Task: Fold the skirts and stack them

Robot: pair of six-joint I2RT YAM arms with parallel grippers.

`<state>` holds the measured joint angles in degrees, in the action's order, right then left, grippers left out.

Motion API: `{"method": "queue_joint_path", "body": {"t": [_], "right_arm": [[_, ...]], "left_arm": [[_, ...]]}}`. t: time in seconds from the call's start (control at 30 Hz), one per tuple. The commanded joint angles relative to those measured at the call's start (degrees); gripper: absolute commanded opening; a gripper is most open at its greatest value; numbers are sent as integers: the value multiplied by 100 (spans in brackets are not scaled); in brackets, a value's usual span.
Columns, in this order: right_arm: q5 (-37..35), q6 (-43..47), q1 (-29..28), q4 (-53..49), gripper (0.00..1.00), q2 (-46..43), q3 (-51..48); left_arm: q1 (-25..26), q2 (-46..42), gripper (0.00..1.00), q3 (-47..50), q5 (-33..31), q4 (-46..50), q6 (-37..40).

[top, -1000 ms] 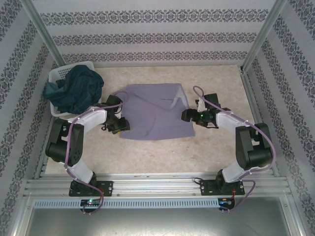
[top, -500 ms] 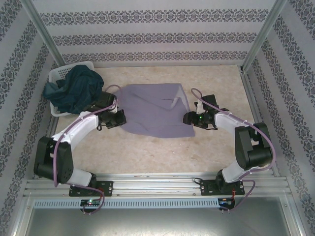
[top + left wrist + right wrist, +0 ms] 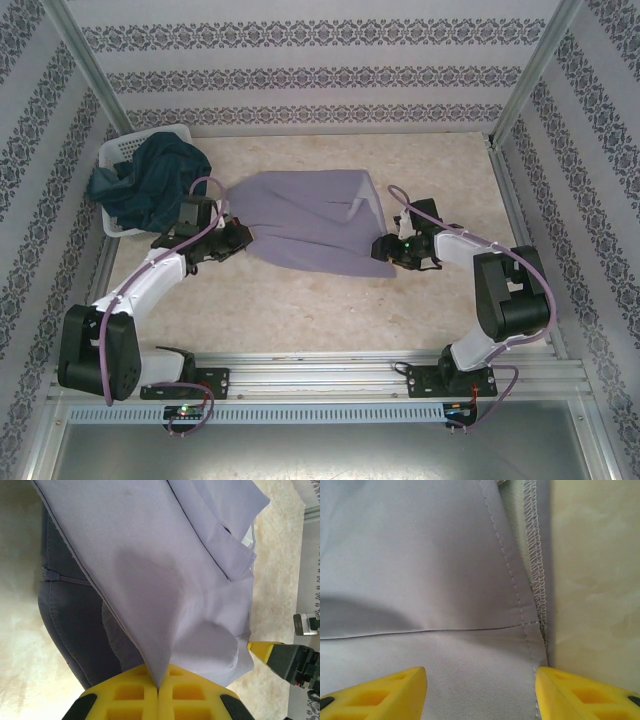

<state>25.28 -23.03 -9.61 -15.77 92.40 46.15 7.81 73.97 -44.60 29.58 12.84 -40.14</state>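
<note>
Two left fingers (image 3: 107, 702) pinch a lavender skirt (image 3: 310, 220) corner.

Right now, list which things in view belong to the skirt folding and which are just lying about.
Belongs to the job:
lavender skirt, on the table
teal skirt, heaped in the white basket

Just lying about:
white basket

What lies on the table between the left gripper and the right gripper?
The grey-lavender skirt spans that stretch, as the top view shows. The left gripper pinches its left edge; the right gripper stands open over its right corner.
</note>
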Motion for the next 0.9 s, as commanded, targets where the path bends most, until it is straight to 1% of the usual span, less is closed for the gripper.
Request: {"method": "queue_joint_path", "body": {"t": [0.0,0.13,0.27,0.4,0.53,0.67,0.73,0.83,0.87], "right_arm": [[-398,-374,-27,-112,59,15,-10],[-595,-561,-42,-249,60,-126,-20],[-763,-803,-58,-373,67,-403,-163],[-714,-939,-58,-382,72,-636,-210],[-348,-945,-59,-302,74,-672,-195],[-112,-888,-123,-295,75,-525,-186],[-128,-904,-196,-297,74,-461,-207],[-117,-917,-333,-242,69,-358,-238],[-148,-919,-378,-237,65,-318,-230]], "left_arm": [[-153,-122,6,105,114,-307,-215],[-271,-122,7,235,306,-673,-489],[-314,-76,7,226,297,-656,-434],[-415,-29,7,219,185,-500,-552],[-500,71,7,246,161,-449,-700],[-534,262,7,266,207,-497,-815],[-535,315,7,282,240,-558,-845],[-544,302,7,306,252,-600,-842],[-544,302,7,306,251,-583,-825]]}}
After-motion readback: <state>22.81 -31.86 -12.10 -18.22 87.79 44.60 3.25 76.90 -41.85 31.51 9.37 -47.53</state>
